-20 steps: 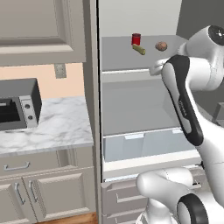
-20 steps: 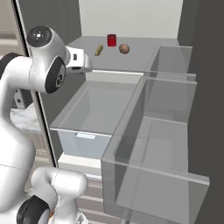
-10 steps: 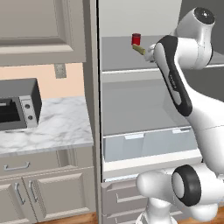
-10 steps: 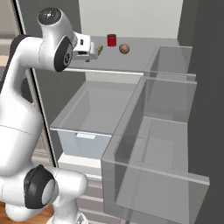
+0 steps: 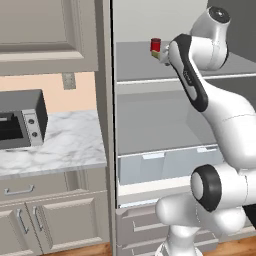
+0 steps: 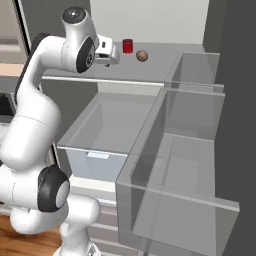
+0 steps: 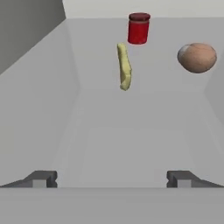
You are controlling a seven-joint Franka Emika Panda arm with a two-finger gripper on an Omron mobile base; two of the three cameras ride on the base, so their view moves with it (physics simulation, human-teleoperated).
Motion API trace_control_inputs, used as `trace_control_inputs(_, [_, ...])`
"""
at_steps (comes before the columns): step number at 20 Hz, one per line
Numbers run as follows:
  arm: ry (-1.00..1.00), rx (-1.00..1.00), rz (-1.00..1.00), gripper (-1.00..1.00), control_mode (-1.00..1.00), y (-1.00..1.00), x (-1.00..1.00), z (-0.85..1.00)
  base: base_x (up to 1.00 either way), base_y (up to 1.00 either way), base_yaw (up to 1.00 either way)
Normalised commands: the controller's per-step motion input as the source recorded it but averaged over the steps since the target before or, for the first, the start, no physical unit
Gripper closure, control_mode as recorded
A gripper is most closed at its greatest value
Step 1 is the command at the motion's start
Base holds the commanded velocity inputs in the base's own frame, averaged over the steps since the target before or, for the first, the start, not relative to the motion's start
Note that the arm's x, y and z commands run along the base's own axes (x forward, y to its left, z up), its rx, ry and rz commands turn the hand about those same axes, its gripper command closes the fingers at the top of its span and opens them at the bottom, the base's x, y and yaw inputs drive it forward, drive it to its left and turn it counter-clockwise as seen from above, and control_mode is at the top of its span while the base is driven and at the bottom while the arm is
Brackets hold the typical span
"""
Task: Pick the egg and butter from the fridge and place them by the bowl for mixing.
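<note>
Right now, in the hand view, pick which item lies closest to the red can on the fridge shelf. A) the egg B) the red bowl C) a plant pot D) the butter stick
D: the butter lies just below the red can in that view, its upper end close beside it, while the egg sits farther off to the right.

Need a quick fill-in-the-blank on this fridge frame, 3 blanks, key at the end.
1. The gripper jaws are ___.
2. In the hand view, the butter lies between the gripper and the red ___.
3. In the right base view, the egg sits on the shelf to the ___ of the can.

Missing words: open; can; right
</note>
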Motion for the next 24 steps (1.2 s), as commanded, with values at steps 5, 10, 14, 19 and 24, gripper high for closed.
trace_control_inputs(5, [0.0,0.0,0.0,-1.0,-1.0,-0.05,0.46,-0.34,0.0,0.0,0.0])
trace_control_inputs(10, [0.0,0.0,0.0,-1.0,-1.0,0.0,0.54,0.0,0.0,0.0,0.0])
trace_control_inputs(14, [-0.01,0.0,0.0,-1.0,-1.0,0.0,0.45,0.06,0.0,0.0,0.0])
trace_control_inputs(19, [0.0,0.0,0.0,-1.0,-1.0,0.0,0.51,0.09,0.0,0.0,0.0])
trace_control_inputs(24, [0.0,0.02,0.0,-1.0,-1.0,-0.05,0.41,0.11,0.0,0.0,0.0])
